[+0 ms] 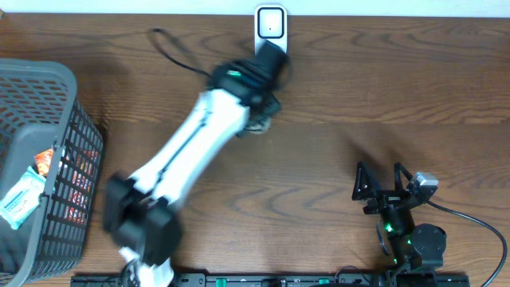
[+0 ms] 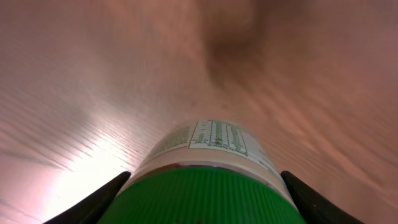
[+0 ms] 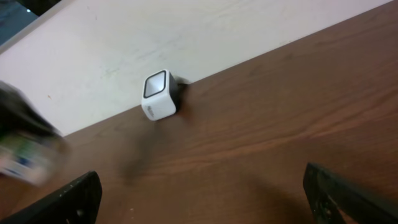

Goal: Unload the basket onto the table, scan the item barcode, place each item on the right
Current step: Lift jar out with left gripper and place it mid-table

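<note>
My left gripper point(image 2: 205, 199) is shut on a white bottle with a green ribbed cap point(image 2: 208, 196); its printed label point(image 2: 217, 135) faces the camera, and a black finger presses each side. In the overhead view the left gripper point(image 1: 263, 100) hangs above the table just in front of the white barcode scanner point(image 1: 270, 25) at the back edge, the bottle mostly hidden beneath it. The scanner point(image 3: 159, 95) also shows in the right wrist view, with the blurred bottle point(image 3: 25, 158) at far left. My right gripper point(image 1: 381, 185) rests open and holds nothing at the front right.
A grey mesh basket point(image 1: 49, 104) at the left edge holds several packaged items. A black cable point(image 1: 179, 57) runs across the back of the table to the left of the scanner. The wall runs along the back edge.
</note>
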You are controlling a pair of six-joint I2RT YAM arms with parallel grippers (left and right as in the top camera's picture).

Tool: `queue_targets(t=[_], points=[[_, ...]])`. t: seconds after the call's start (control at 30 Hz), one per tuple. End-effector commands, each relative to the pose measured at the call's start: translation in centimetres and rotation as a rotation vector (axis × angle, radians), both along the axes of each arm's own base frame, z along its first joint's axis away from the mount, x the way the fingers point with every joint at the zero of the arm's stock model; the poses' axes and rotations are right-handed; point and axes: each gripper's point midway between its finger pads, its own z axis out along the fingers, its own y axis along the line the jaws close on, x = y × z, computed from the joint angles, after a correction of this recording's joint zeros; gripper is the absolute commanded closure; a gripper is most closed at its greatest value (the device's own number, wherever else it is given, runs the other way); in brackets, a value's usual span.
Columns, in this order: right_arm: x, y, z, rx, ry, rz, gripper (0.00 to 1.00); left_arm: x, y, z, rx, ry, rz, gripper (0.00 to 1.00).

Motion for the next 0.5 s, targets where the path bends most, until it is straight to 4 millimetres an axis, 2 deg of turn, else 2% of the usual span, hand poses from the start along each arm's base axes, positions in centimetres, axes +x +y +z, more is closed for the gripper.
queue_targets(t=[0.0, 0.07, 0.17, 0.3, 0.4, 0.43, 0.47], points=[[-0.1, 0.5, -0.1, 0.006, 0.004, 0.021, 0.01, -0.3, -1.2, -5.9, 0.073, 0.053, 0.277, 0.5], [-0.1, 0.5, -0.1, 0.006, 0.004, 0.021, 0.01, -0.7, -2.5, -8.7, 0.085, 0.093, 0.279, 0.5], [-0.1, 0.5, -0.1, 0.006, 0.004, 0.021, 0.01, -1.3, -4.0, -11.6, 0.089, 0.139, 0.255, 0.5], [-0.1, 0.5, -0.1, 0.006, 0.004, 0.021, 0.01, -2.1, -4.5, -13.0, 0.122, 0.163, 0.224, 0.5], [-0.1, 0.5, -0.1, 0.006, 0.004, 0.021, 0.01, -2.1, -4.6, -12.6, 0.136, 0.154, 0.155, 0.36], [-0.1, 0.5, -0.1, 0.006, 0.004, 0.021, 0.01, -2.1, -4.6, -12.2, 0.137, 0.15, 0.137, 0.21], [-0.1, 0.5, -0.1, 0.006, 0.004, 0.021, 0.01, -1.7, -4.7, -11.5, 0.133, 0.135, 0.107, 0.15]])
